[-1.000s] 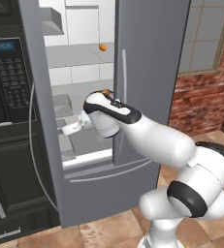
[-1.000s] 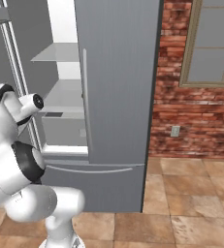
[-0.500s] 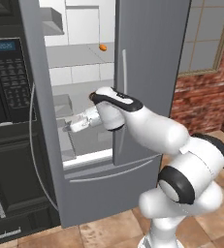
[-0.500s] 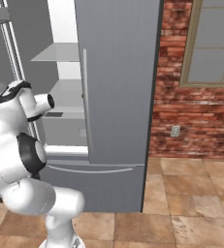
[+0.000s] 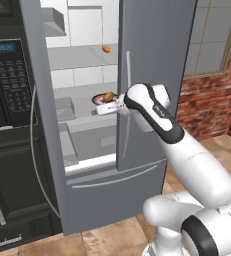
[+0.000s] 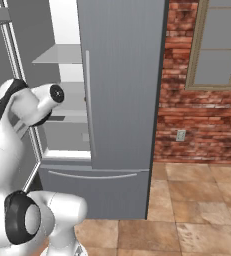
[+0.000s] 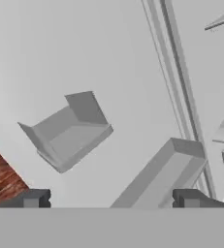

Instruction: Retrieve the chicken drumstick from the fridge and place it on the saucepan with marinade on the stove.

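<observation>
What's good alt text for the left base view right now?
The white arm holds its open gripper in front of the fridge, whose left door is open, near the chicken drumstick on a middle shelf. A small orange item sits one shelf higher.

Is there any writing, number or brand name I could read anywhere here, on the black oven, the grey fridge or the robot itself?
Blue display on the black wall oven: lit digits, too blurred to read.
Keypad below that display: rows of small pale marks, too small to read.
Tall grey French-door fridge: no lettering or badge visible.
White robot arm: small lettering on a black band, too blurred to read.
</observation>
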